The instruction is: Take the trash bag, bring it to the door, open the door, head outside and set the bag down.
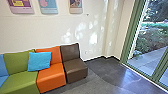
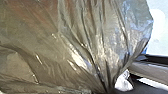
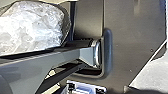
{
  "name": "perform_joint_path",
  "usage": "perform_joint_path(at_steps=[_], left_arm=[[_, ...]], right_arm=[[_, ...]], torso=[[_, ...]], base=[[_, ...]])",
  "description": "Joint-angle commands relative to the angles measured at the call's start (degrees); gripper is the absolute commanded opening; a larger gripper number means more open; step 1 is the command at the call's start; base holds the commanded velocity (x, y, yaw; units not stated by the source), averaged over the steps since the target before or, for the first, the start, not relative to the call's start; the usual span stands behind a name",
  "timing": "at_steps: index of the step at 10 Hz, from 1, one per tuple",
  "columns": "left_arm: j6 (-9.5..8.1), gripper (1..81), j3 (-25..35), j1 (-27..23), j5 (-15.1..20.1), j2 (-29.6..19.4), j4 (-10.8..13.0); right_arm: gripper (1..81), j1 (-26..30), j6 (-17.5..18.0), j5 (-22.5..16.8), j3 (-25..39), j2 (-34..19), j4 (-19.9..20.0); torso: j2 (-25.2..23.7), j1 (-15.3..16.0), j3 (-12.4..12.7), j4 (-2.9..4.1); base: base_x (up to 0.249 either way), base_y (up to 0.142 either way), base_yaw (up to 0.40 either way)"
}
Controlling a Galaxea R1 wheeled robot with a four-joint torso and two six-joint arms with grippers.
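You are facing the interior wall (image 1: 55,27), with the glazed opening on the right side of the head view. The left gripper (image 2: 108,91) is clamping the gathered neck of the trash bag (image 2: 75,42); its folds are converging tightly at the grip point, and the translucent film is spreading away from there. A small white crumpled piece (image 2: 123,82) is showing just beside that gathered neck. For the right gripper, you are getting no clear reading: you cannot tell its state. In the right wrist view, a white crumpled mass (image 3: 30,27) is lying beyond the robot's grey bar. In the room, the sofa (image 1: 51,77) is standing along the wall, its brown section forming the end nearest the glazing. The blue cushion (image 1: 39,61) is leaning on the backrests, spanning the green-orange seam. The green frame (image 1: 131,32) is rising from the edge of the dark floor (image 1: 107,71); beyond the glass, paving (image 1: 147,61) is running beside shrubs (image 1: 151,40).
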Motion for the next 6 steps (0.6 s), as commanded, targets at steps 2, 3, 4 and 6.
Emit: perform_joint_path(at_steps=[2, 3, 4, 6], left_arm=[[0.46, 1.0, 0.23, -2.14, 3.90, -0.04, 0.57], [0.46, 1.0, 0.23, -2.14, 3.81, -0.04, 0.57], [0.64, 1.0, 0.23, -2.05, 3.55, 0.05, 0.83], [0.82, 1.0, 0.23, -1.96, 3.46, 0.23, 0.83]], right_arm=[[81.1, 2.36, -0.16, -3.97, 0.40, -0.33, -0.13], [81.1, 2.36, -0.16, -3.97, 0.22, -0.16, -0.13], [81.1, 2.36, -0.16, -3.97, -0.39, 0.20, -0.22], [81.1, 1.92, -0.16, -3.97, -2.41, 1.25, -0.30]], torso=[[0.00, 0.00, 0.00, 0.00], [0.00, 0.00, 0.00, 0.00], [0.00, -0.02, 0.00, 0.00], [0.00, 0.00, 0.00, 0.00]], base=[[0.000, 0.000, -0.129], [0.000, 0.000, -0.129], [0.000, 0.000, -0.129], [0.000, 0.000, -0.129]])
